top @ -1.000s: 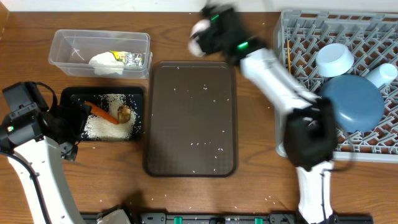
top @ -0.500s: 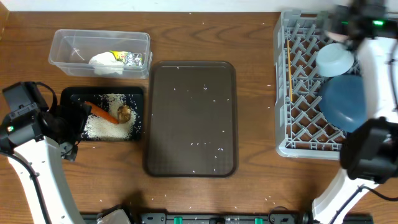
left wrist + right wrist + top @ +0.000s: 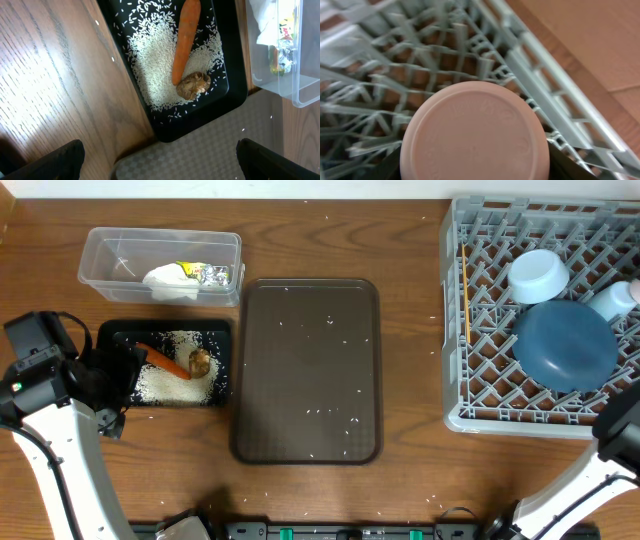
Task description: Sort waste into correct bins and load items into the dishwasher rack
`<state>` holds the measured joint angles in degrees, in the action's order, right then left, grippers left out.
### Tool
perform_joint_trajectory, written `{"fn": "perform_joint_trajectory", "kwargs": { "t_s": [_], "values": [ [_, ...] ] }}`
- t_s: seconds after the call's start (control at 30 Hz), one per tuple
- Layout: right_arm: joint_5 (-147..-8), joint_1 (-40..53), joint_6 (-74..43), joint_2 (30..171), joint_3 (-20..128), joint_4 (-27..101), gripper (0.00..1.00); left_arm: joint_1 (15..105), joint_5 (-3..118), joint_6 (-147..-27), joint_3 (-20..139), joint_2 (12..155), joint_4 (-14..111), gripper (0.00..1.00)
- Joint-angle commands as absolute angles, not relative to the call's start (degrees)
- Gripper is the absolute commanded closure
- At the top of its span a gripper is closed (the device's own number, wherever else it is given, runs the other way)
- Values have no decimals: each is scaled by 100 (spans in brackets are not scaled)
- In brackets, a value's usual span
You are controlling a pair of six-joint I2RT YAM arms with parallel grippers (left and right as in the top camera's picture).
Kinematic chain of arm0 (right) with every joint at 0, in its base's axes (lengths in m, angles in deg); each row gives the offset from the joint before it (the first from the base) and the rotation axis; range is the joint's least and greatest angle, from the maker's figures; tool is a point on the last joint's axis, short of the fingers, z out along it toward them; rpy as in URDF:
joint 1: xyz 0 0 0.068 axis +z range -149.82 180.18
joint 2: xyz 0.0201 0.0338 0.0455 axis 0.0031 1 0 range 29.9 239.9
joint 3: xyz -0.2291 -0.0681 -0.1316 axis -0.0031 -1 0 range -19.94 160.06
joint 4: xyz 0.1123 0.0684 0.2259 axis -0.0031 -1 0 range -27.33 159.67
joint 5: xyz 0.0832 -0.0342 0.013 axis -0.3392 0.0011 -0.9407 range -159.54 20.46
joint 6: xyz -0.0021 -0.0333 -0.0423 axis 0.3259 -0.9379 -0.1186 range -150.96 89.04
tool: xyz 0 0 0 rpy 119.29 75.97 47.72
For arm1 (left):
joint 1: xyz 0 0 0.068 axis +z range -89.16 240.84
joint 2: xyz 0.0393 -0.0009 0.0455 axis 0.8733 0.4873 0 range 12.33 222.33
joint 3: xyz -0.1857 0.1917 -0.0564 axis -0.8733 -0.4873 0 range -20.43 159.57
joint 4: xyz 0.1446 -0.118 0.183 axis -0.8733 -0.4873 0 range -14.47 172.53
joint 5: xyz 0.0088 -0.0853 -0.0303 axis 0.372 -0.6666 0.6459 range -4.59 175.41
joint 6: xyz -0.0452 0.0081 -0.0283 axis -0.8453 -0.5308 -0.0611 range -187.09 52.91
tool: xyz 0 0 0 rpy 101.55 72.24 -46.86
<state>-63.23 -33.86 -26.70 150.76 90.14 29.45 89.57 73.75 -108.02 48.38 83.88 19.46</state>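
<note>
Right gripper (image 3: 475, 162) gripped the white round-based cup (image 3: 475, 132) between its fingers, base up toward the wrist camera, likely so it drains. The base looked pale pinkish and filled the lower centre of the frame, over the grey lattice dishwasher rack (image 3: 445, 55) near its edge. Left gripper (image 3: 160, 162) hung wide open and empty at the lower edge of its frame, near the shallow black rectangular tray (image 3: 150, 120), probably parked.

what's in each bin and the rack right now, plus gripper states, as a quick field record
clear tub: tissue, foil wrapper
black tray: rice, carrot, brown lump
serving tray: stray rice grains
rack: bowl, plate, light blue cup, chopsticks
left gripper: open, beside black tray
right gripper: shut on white cup, over rack
</note>
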Motion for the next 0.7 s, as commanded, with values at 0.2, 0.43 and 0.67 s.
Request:
{"fn": "perform_joint_trajectory", "kwargs": {
  "t_s": [0.2,0.43,0.67],
  "values": [
    [-6413,-4158,-3103,15104,9005,2929,43,8981,7410,-10854,4836,8348,1913,2],
    [-7158,-4350,-3105,15109,9003,2848,38,8981,7410,-10854,4836,8348,1913,2],
    [-7152,-4173,-3151,15109,9003,2754,37,8981,7410,-10854,4836,8348,1913,2]
  ]
}}
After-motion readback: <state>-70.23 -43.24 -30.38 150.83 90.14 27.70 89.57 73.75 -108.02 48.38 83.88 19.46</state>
